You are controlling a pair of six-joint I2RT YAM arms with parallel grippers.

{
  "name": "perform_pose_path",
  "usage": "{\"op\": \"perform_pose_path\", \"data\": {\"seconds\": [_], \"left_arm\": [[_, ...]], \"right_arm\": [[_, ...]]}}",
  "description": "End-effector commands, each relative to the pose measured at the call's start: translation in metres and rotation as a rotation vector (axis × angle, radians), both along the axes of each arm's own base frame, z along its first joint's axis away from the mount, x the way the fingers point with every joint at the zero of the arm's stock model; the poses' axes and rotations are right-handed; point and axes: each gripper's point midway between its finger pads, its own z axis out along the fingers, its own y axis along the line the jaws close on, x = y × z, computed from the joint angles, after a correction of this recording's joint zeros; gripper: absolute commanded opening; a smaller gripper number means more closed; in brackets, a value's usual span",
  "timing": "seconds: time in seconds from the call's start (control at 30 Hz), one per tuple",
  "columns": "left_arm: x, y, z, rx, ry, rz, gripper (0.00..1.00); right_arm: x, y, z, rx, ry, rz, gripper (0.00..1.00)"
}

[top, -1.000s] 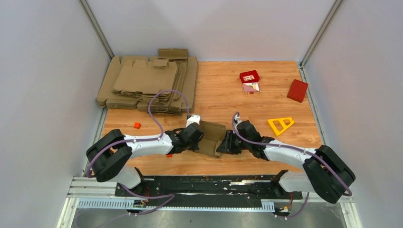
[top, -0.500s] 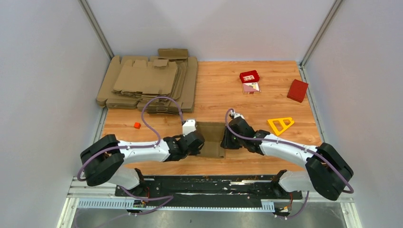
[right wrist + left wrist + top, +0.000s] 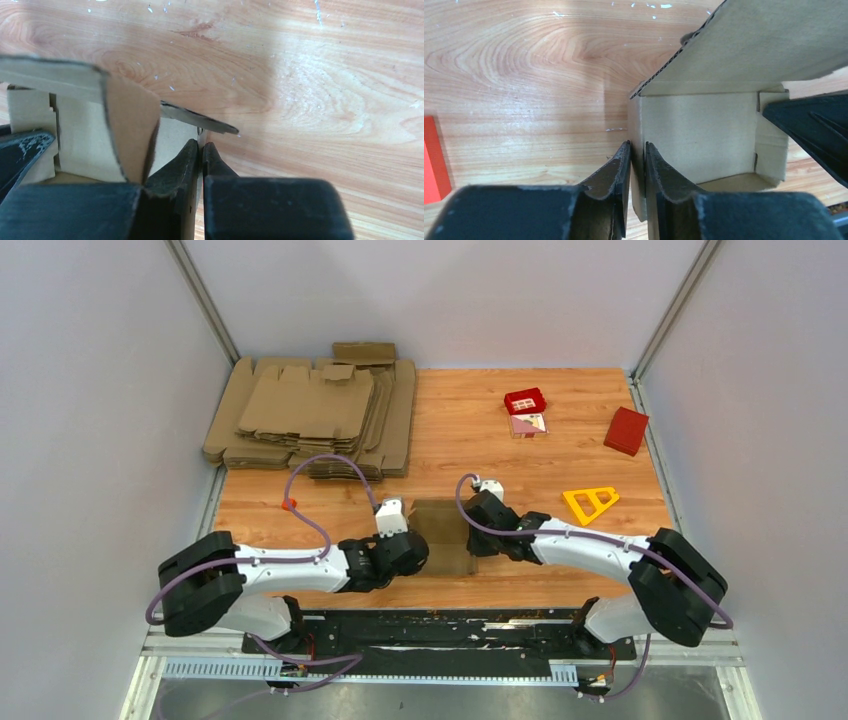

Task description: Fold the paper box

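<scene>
Left wrist, left jaws ajar astride paper box (image 3: 699,135) wall, right jaws clamping it

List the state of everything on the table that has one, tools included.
paper box: partly folded, walls up, top flap open
left tool: jaws straddle a box wall, grip unclear
right tool: shut on a box flap
cardboard blanks: flat, stacked
red box: appears closed
</scene>
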Motion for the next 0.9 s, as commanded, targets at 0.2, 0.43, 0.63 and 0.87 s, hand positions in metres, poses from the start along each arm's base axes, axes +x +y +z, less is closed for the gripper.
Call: {"op": "perform_pose_path", "data": {"seconds": [0.2, 0.43, 0.63, 0.87], "left_arm": [[0.001, 0.017, 0.029, 0.017, -0.095, -0.057, 0.56], [-0.006, 0.029, 0.049, 0.012, -0.206, -0.285, 0.72], [0.007, 0.035, 0.088, -0.054, -0.398, -0.381, 0.79], [0.023, 0.019, 0.098, -0.109, -0.404, -0.420, 0.82]], "right_arm": [[0.021, -0.015, 0.023, -0.132, -0.142, 0.056, 0.00], [0.019, -0.009, 0.021, -0.136, -0.140, 0.138, 0.01], [0.016, -0.002, 0.017, -0.114, -0.144, 0.196, 0.01], [0.015, 0.003, 0.016, -0.091, -0.148, 0.220, 0.02]]}}
